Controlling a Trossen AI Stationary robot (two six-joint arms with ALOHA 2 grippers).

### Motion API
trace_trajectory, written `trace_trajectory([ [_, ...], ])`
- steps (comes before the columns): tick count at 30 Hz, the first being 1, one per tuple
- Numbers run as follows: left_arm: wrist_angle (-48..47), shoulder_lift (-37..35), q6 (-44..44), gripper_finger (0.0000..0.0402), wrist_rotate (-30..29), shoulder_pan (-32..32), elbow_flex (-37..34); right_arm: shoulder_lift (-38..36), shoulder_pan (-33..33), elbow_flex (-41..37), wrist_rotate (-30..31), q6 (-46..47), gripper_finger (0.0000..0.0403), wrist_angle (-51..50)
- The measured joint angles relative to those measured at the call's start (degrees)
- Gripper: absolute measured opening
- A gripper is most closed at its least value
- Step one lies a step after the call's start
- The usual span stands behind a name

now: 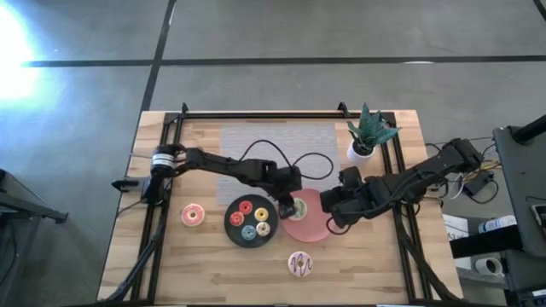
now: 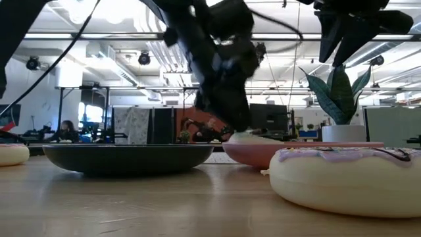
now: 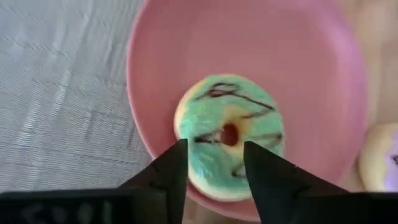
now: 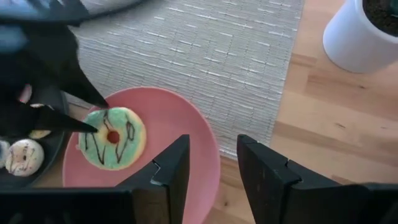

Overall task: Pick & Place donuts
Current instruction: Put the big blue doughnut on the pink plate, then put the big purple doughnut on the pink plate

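**Green donut on pink plate, left end effector over it**

Left end effector (image 3: 214, 180) sits part-open w/ fingers straddling the green donut (image 3: 229, 135), gripping nothing. Donut lies flat on the pink plate (image 1: 314, 223).

Probably light, rigid toy w/ slick glaze (judgement only), so pinch across the ring's outer edges.

Right end effector (image 4: 213, 171) hovers open and empty near the plate edge.

Black plate (image 1: 232, 223) holds five donuts; two more lie loose on the table (image 1: 384, 264).
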Motion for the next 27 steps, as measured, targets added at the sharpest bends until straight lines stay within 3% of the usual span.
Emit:
trace_trajectory([
  [6,-1.8,-7.72,4.57,0.0137,-3.29,-0.14,-2.12,0.02,0.98,-0.32,-1.74,-4.84,0.0125,2.54],
  [9,-3.05,-13.56,5.93,0.0137,-5.04,-0.6,-4.95,0.09,2.38,-1.16,-7.39,-8.62,0.0125,8.31],
  [13,-2.41,-21.73,5.34,0.0138,-9.63,-1.49,-11.66,2.27,3.93,-4.45,-17.03,-6.86,0.0125,21.09],
  [19,3.76,-33.72,-1.98,0.0138,-11.6,-2.24,-25.24,10.86,7.19,-7.32,-23.21,-1.7,0.0125,39.84],
  [27,8.94,-44.86,-10.99,0.0138,-11.61,-2.96,-38.63,22.94,9.3,3.02,-28.78,0.75,0.0134,40.89],
])
